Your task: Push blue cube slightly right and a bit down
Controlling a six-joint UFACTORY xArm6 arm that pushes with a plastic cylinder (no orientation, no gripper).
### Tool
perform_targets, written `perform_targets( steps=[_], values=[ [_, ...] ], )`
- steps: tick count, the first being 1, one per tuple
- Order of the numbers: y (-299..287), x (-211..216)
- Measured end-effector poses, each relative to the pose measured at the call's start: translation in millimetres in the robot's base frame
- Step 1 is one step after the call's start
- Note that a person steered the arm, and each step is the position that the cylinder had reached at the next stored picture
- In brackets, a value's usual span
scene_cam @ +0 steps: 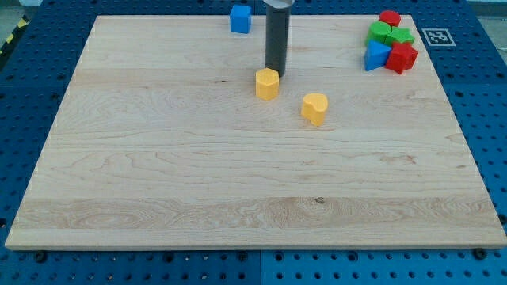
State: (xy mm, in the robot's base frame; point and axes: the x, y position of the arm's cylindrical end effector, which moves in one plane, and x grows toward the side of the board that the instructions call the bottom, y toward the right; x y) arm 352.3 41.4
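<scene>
The rod is seen descending from the view's top, and my tip (275,73) is set on the wooden board (158,182); no jaws are fitted, so no open or closed state applies. The blue cube (241,18) is located up and to the view's left of my tip, apart from it. A yellow hexagonal block (268,83) lies just beside and below my tip. A yellow heart-shaped block (314,108) is placed further down-right. A cluster of red, green and blue blocks (390,42) is found well to the right.

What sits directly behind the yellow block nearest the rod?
My tip stands just behind that yellow block, apparently touching. The blue cube sits farther back, to the left. The block hides nothing else.
</scene>
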Motion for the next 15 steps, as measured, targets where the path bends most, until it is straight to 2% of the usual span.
perform_targets(
  steps=[1,3,4,5,7,8,10,12,13,14,15],
  values=[
    [4,21],
    [-49,54],
    [-41,25],
    [-79,-13],
    [-150,-140],
    [-140,-160],
    [-16,-159],
    [-10,-158],
    [34,-150],
    [49,-147],
    [30,-147]
  ],
)
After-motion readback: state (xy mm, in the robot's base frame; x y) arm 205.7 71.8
